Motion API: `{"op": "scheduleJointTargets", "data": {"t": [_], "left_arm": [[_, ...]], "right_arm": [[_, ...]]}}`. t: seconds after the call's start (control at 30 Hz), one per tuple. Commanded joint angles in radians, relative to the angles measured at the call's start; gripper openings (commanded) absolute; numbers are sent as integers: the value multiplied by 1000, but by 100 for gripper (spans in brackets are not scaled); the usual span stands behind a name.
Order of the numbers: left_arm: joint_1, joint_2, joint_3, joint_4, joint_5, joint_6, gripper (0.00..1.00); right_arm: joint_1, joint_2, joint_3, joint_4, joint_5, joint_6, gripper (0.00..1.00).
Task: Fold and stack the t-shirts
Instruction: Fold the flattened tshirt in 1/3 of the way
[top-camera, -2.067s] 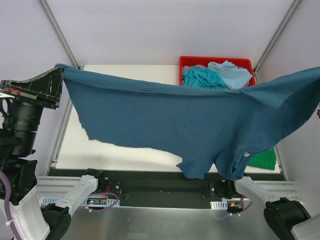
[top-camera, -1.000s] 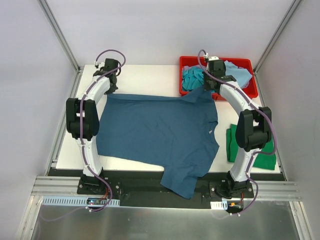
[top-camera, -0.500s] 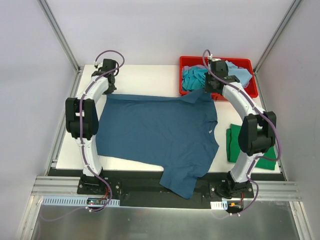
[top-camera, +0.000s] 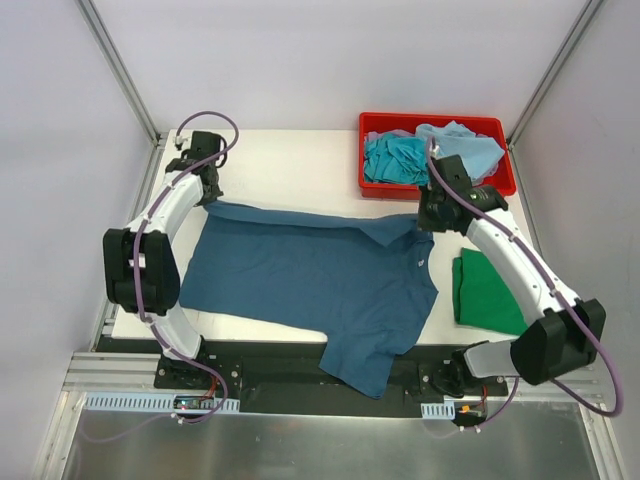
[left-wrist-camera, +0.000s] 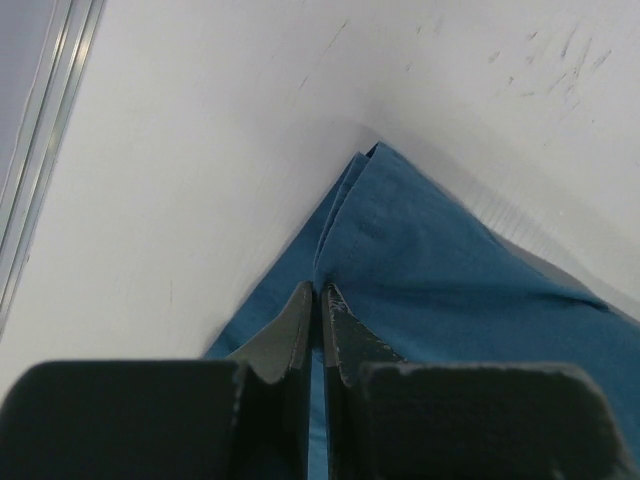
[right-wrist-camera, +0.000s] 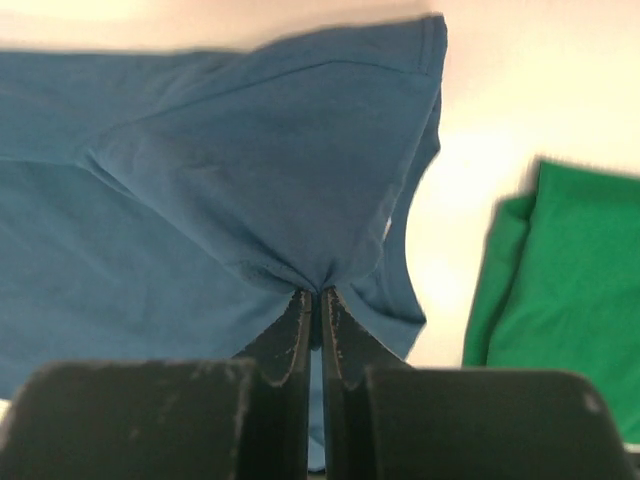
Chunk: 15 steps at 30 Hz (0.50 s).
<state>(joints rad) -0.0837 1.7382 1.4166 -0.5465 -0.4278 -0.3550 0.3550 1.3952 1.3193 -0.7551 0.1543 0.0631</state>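
Observation:
A dark teal-blue t-shirt (top-camera: 310, 275) lies spread on the white table, its lower part hanging over the near edge. My left gripper (top-camera: 210, 196) is shut on its far left corner, seen in the left wrist view (left-wrist-camera: 318, 290) with the cloth (left-wrist-camera: 440, 270) pinched between the jaws. My right gripper (top-camera: 428, 222) is shut on the shirt's far right part by the sleeve, seen in the right wrist view (right-wrist-camera: 317, 293) with the fabric (right-wrist-camera: 250, 180) bunched at the tips. A folded green t-shirt (top-camera: 490, 292) lies at the right, also in the right wrist view (right-wrist-camera: 570, 280).
A red bin (top-camera: 372, 184) at the back right holds turquoise (top-camera: 395, 158) and pale blue shirts (top-camera: 465, 145). The table's left edge rail (top-camera: 125, 255) runs beside the left arm. White table surface (top-camera: 300, 165) lies behind the shirt.
Both grippers have pulled the shirt's far edge toward me, the right one farther, away from the bin. The shirt's far edge now slants and the right part is bunched.

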Motion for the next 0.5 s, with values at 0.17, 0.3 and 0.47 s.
{"op": "scheduleJointTargets", "data": {"t": [0.17,0.3,0.47], "left_arm": [[6,-98,-97,-66,-29,-39,0],[6,-80,-111,-92,-87,-52,0],[6,-54,-123,-119,-120,-59,0]], "right_arm": [[84,-191,-195,-161,1,185,1],[108,-234,-275,-170,-32,218,1],[133,-239,-383,-113,-116,267,4]]}}
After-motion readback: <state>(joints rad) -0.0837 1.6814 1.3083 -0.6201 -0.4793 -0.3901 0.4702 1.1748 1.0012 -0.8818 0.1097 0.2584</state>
